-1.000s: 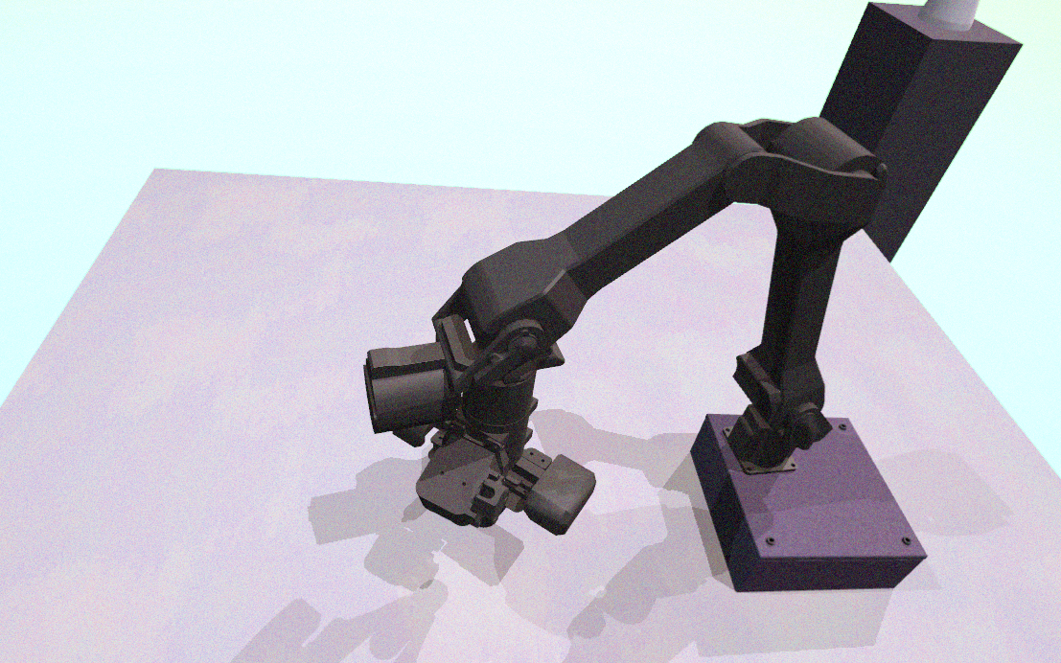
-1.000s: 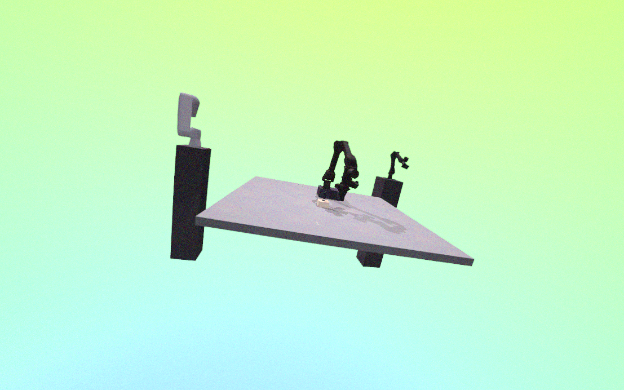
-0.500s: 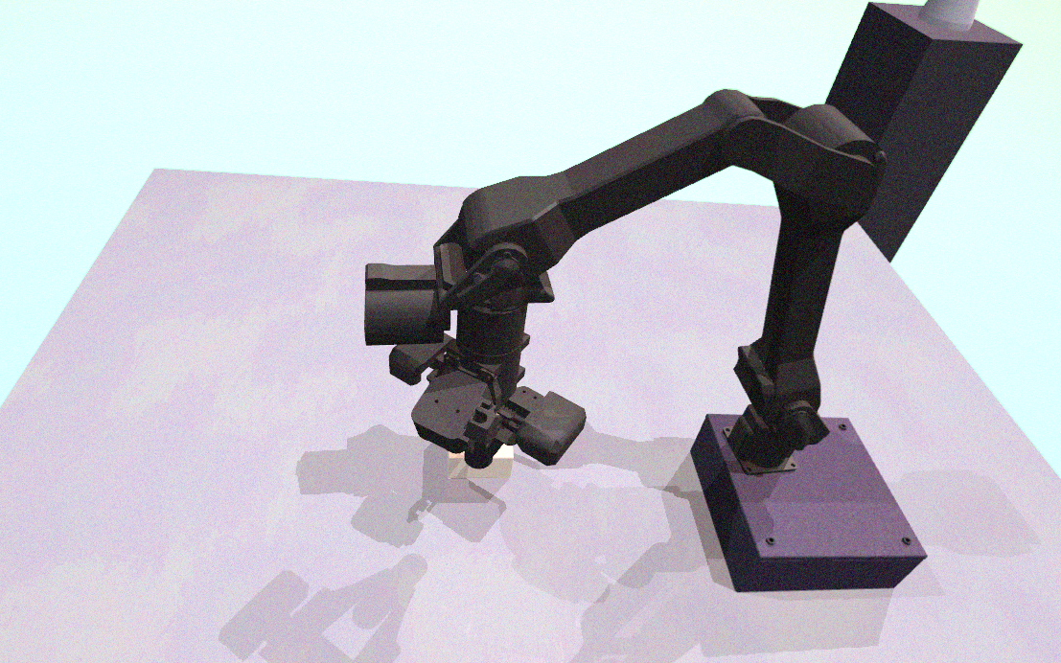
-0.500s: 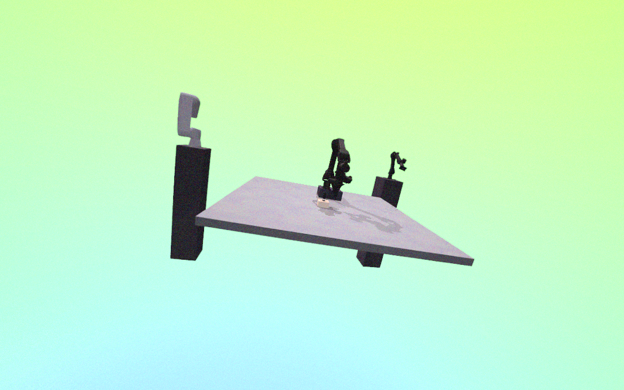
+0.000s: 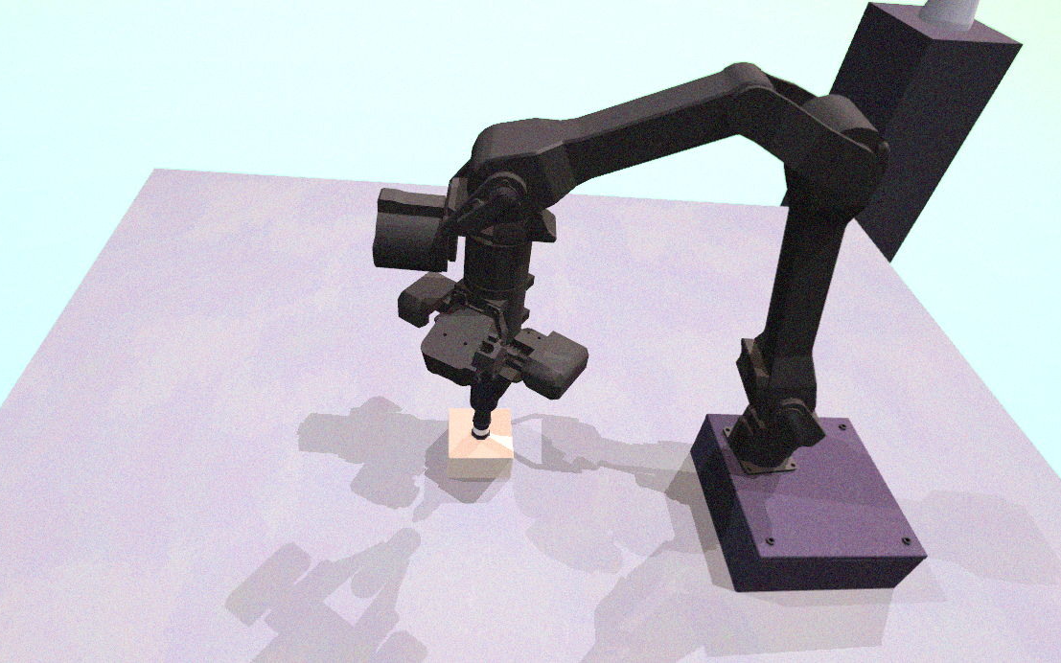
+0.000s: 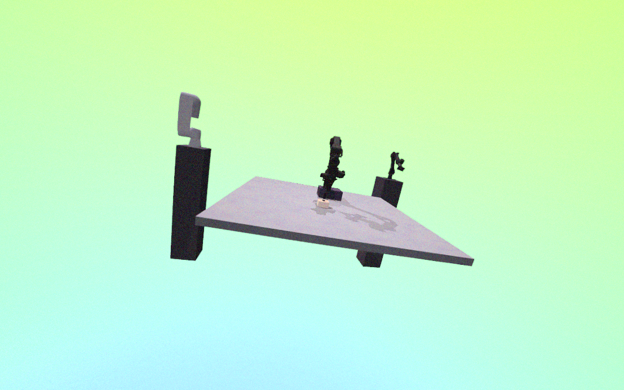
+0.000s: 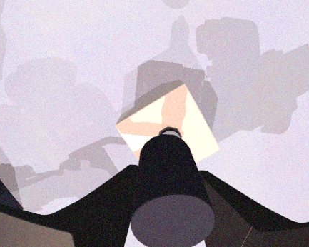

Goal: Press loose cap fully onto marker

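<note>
One claw [image 5: 486, 394], clamped on the dark cap [image 7: 169, 183], hangs directly over the marker [image 5: 479, 431] upright in its holder block [image 5: 458, 449], so we can press straight down.
</note>
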Robot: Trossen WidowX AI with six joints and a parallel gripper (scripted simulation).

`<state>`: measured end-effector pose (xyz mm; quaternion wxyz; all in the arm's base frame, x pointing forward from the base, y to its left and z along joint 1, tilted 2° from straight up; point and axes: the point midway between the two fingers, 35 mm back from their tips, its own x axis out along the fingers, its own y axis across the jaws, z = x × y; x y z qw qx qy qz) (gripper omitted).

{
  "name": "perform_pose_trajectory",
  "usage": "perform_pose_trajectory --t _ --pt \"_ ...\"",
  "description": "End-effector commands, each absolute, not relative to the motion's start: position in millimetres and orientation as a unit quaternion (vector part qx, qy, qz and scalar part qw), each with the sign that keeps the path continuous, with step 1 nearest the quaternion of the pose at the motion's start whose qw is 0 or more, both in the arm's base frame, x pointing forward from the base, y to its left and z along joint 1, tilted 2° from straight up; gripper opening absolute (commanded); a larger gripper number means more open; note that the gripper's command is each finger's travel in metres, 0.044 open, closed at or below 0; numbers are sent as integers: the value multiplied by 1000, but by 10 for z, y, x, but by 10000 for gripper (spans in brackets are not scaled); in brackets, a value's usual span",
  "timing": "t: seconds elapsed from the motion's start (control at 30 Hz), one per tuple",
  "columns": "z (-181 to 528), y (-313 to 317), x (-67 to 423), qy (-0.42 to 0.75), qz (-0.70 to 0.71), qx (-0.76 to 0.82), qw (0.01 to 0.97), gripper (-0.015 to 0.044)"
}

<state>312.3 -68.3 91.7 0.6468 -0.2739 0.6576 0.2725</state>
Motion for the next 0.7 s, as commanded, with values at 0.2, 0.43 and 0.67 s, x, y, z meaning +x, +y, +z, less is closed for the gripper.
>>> perform_pose_trajectory --t 0.2,0.43,0.67 --pt "1035 -847 3073 654 270 -280 649 0" --pt "976 -850 3075 654 270 -280 649 0" --pt "880 -853 3083 654 270 -280 649 0"
